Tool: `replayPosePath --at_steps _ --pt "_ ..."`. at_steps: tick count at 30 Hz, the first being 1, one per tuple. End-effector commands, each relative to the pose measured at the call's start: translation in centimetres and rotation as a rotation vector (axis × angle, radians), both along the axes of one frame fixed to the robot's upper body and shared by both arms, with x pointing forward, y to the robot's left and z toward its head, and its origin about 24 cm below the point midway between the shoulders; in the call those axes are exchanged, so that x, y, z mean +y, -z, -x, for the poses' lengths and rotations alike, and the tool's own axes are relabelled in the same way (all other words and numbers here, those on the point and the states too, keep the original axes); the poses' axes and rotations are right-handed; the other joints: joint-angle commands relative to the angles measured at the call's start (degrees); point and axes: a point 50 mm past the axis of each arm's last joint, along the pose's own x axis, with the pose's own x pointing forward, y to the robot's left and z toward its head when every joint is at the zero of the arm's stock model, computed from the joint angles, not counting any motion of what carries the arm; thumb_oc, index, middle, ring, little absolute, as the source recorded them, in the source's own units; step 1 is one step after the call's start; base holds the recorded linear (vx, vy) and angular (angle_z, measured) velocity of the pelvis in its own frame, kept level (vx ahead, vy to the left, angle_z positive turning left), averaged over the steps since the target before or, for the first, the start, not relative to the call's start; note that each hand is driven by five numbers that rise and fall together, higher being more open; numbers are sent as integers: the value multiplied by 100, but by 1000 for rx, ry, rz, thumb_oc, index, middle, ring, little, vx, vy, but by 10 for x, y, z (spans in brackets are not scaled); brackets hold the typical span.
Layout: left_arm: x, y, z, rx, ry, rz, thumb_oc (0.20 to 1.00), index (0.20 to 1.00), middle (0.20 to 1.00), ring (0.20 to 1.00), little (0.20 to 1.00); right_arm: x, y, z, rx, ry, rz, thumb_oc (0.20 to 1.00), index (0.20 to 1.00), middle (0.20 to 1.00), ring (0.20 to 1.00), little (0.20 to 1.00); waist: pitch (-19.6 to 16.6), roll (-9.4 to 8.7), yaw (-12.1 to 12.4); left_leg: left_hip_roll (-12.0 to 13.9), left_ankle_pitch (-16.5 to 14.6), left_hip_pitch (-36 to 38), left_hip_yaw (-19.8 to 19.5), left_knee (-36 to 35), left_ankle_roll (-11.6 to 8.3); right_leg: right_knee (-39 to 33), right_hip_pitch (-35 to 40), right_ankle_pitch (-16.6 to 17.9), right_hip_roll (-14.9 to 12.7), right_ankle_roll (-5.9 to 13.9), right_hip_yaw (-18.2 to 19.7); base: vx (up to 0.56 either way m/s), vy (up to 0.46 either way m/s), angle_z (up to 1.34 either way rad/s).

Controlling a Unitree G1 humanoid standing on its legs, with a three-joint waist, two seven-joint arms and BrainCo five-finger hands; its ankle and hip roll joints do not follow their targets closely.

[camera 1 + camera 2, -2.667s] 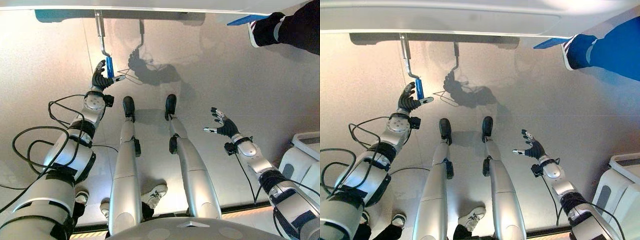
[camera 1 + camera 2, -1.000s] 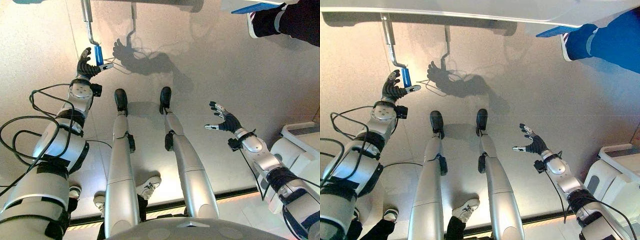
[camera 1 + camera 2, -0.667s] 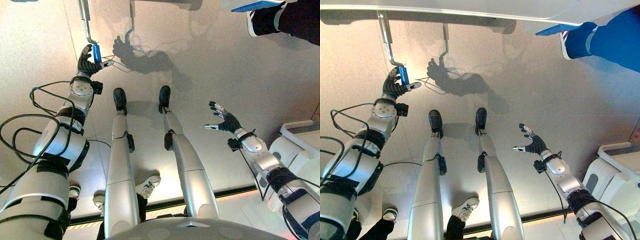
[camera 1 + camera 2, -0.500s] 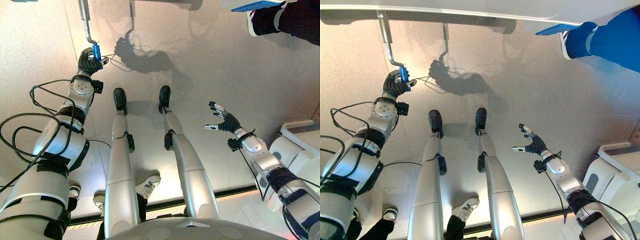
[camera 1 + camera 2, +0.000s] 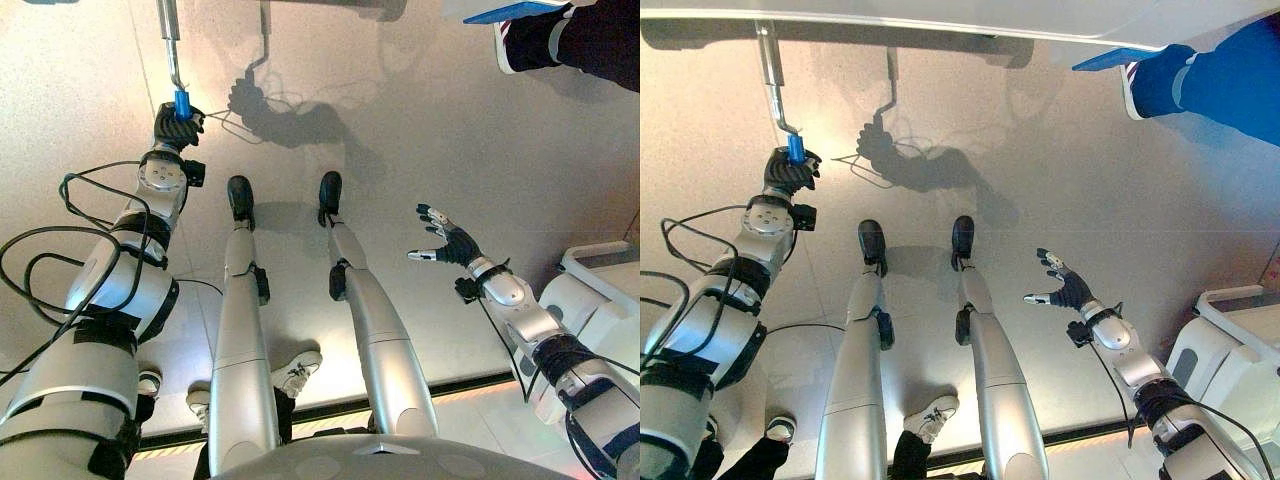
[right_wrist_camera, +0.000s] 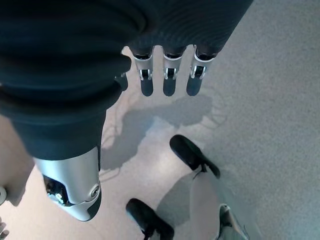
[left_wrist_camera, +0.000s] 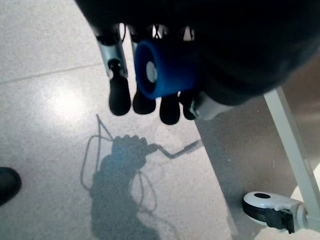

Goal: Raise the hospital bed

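The crank handle [image 5: 182,104] hangs below the bed frame [image 5: 940,20], far left; a person's shoe [image 5: 520,45] stands far right.

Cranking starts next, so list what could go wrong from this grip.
1. The left hand is curled round the blue crank handle, whose free end pokes out past the fingers; it may slip off during turning.
2. A person's shoe stands near the bed's edge, which could move toward it.
3. The right hand hangs open, bracing nothing.
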Motion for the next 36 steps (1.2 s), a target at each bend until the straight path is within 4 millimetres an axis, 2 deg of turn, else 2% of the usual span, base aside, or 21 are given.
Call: replayPosePath --at_steps 1,29,36 --pt "-9 -14 -3 -62 47 -16 200 200 200 200 200 -14 11 22 36 -8 34 1000 1000 1000 1000 1000 23 32 74 -230 -415 323 -16 -59 213 333 96 -185 -139 637 299 0 0 0" --pt "-14 -18 -5 -82 71 -19 200 200 200 200 200 -14 14 26 49 -19 47 1000 1000 1000 1000 1000 106 42 71 -214 -421 357 -1 -33 205 402 81 -193 -135 614 301 0 0 0" --pt "-17 -13 -5 -68 81 -21 200 200 200 200 200 -15 15 27 53 -14 53 1000 1000 1000 1000 1000 101 58 52 -214 -433 310 -5 29 207 423 45 -185 -117 608 323 0 0 0"
